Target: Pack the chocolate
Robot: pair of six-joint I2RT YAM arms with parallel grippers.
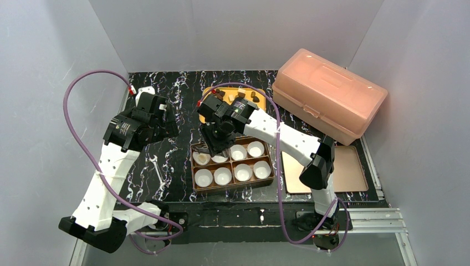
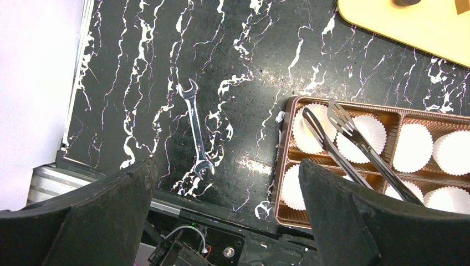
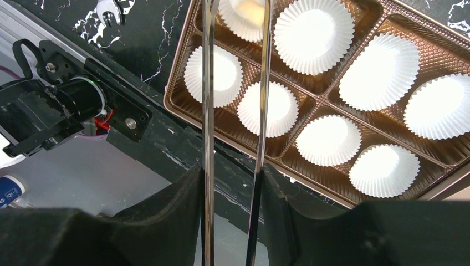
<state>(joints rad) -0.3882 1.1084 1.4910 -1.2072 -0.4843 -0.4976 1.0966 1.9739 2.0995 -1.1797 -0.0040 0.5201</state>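
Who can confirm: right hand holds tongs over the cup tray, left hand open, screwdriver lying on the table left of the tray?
No: the tool is a wrench, not a screwdriver; the left wrist view shows it. Rest holds: right hand holds tongs over the cup tray, left hand open, wrench on the table left of the tray.

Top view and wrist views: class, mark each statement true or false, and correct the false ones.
1. The brown tray holds eight white paper cups. True.
2. The left gripper holds the tongs. False: the right gripper grips the tongs; the left gripper is open and empty.
3. A wrench lies on the table left of the brown tray. True.
4. The pink box stands open. False: the pink box is shut.
5. Chocolate pieces lie on the yellow plate. True.
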